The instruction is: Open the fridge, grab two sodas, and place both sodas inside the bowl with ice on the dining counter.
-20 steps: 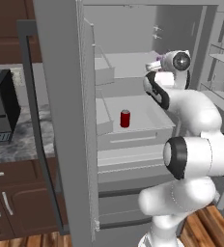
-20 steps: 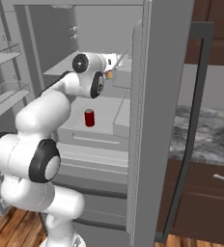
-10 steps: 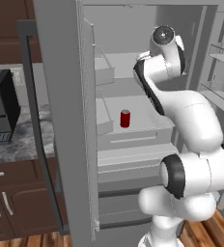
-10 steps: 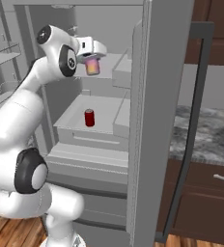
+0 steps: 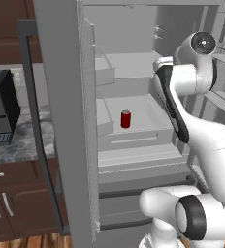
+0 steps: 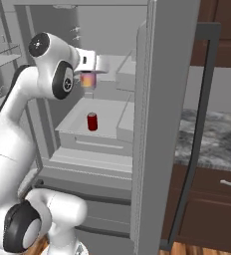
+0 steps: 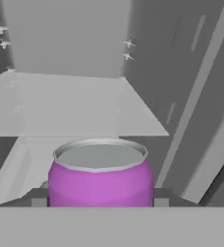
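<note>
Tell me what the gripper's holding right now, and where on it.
The gripper holds the purple soda can, its fingers clamping the can's opposite sides high on the body. The red can sits on the fridge shelf.

There are two soda cans: one red can (image 5: 126, 118) standing on a shelf (image 5: 148, 109) inside the one fridge (image 6: 157, 124), and one purple can (image 7: 100, 174) held up in the single tool (image 6: 89, 79). One dark appliance (image 5: 2, 111) sits on the marbled table (image 5: 17, 145) at the fridge's left, and three pale cabinet handles (image 5: 7, 204) show below that table.
</note>
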